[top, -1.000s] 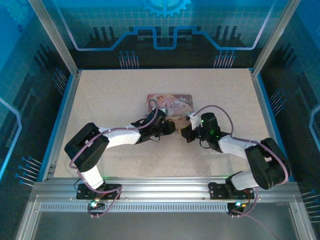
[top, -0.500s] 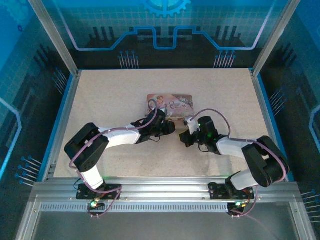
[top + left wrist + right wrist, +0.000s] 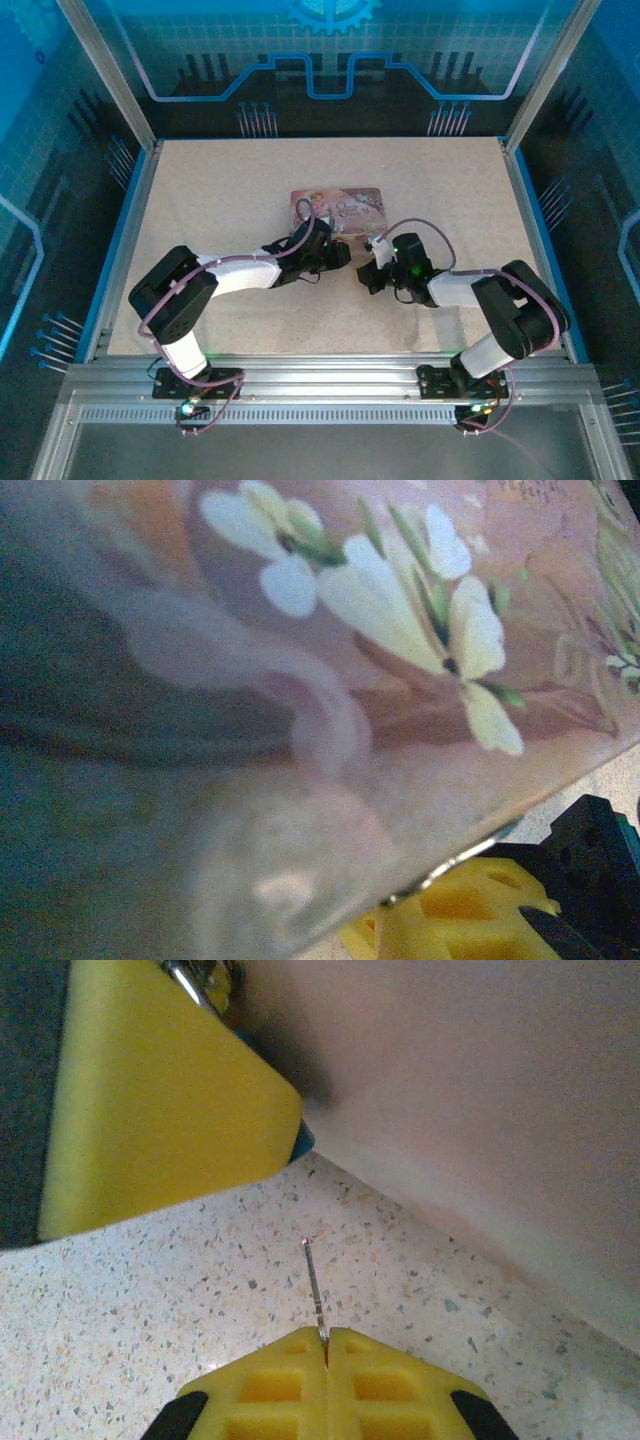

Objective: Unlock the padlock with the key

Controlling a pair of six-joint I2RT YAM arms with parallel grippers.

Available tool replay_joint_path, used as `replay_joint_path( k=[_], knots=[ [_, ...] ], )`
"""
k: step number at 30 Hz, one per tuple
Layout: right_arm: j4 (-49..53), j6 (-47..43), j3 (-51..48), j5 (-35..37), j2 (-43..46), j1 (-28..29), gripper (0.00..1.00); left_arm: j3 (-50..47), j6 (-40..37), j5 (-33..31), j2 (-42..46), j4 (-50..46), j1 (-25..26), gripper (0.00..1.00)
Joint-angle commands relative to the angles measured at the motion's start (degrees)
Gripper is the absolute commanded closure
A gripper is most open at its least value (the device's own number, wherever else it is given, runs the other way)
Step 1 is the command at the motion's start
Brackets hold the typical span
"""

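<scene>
Right wrist: right gripper [image 3: 325, 1345] clenched on key [image 3: 314, 1285], blade over table [image 3: 150, 1300] near its centre, beside near edge of pink tin [image 3: 480, 1090]. Pressed against tin: left gripper [image 3: 343, 252], silvery padlock [image 3: 195, 978] at its finger; grip impossible to tell.

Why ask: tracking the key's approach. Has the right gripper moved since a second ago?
Yes. The right gripper came down, closer to the table top.

The tin [image 3: 338, 207] lies at the middle of the table [image 3: 220, 190], the left gripper [image 3: 340, 252] against its near edge and the right gripper [image 3: 368, 275] just right of that. The key [image 3: 315, 1285] juts forward from between the right gripper's fingertips [image 3: 270, 1385] (toward the tin's foot); what may be the padlock [image 3: 200, 975] sits behind the left gripper's finger
</scene>
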State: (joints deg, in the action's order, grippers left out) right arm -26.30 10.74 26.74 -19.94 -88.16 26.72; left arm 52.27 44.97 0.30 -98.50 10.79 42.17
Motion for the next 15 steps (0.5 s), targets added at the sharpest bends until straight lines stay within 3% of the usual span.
replay_joint_path(
  k=[1,15],
  knots=[
    [-2.7,-1.1,1.9,-0.5,-0.7,0.4,1.00,2.3,-0.5,1.0,3.0,2.6,0.4,0.73],
    [-2.9,-1.7,2.7,-2.5,-0.5,-0.7,1.00,2.1,-0.5,1.0,3.2,2.4,0.5,0.73]
  ],
)
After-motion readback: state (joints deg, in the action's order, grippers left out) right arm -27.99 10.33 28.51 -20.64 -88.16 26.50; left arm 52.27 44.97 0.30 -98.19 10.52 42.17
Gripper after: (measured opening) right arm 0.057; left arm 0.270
